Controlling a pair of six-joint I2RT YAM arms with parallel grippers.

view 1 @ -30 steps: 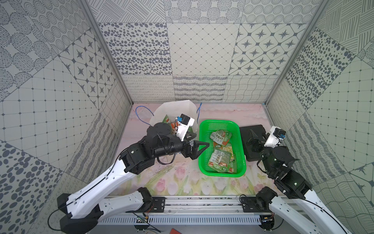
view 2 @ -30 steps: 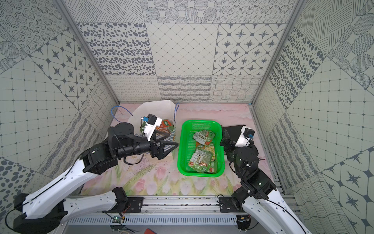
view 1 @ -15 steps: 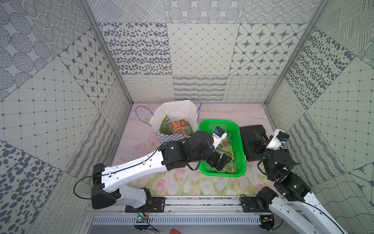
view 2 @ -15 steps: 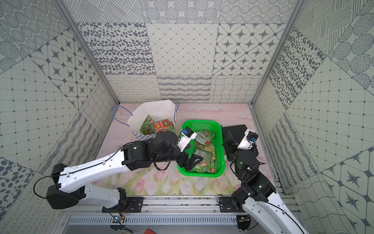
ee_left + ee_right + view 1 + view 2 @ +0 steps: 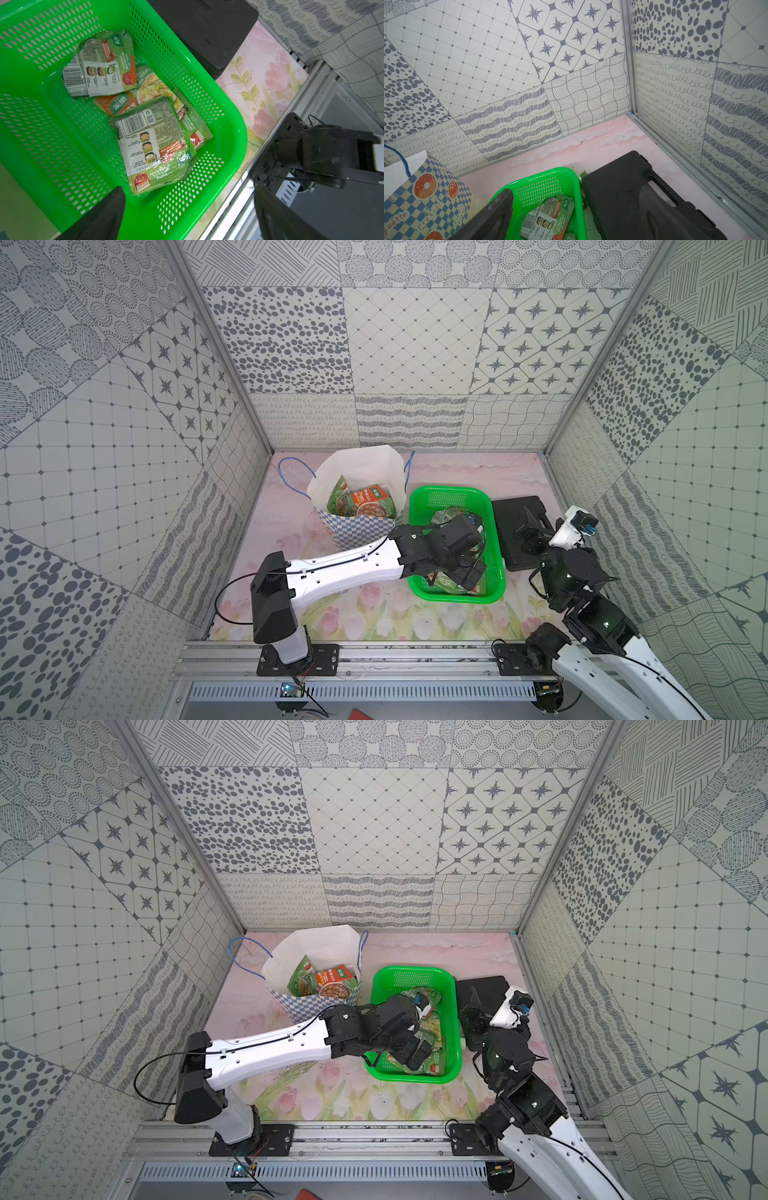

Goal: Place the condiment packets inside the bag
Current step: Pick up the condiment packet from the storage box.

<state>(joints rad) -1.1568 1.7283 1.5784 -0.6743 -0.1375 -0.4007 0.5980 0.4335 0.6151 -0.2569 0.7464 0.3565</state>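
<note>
The white bag (image 5: 358,466) with a blue checkered band stands open at the back left, with condiment packets (image 5: 369,504) leaning inside it. More packets lie in the green mesh basket (image 5: 451,490) to its right. The left wrist view shows a barcoded green one (image 5: 154,145) on top, another (image 5: 99,66) farther back and an orange one (image 5: 116,104) underneath. My left gripper (image 5: 471,574) hangs open over the basket's front end, one finger inside the rim, holding nothing. My right gripper (image 5: 528,531) stands open above the black case, also without anything in it.
A black plastic case (image 5: 517,510) lies flat right of the basket, touching its side. Patterned walls close in the back and both sides. A metal rail (image 5: 395,655) runs along the front edge. The floral mat (image 5: 374,614) lies in front of the basket.
My left arm has swung from over the bag to the right and come down over the basket's front end. The right arm has shifted only slightly.
</note>
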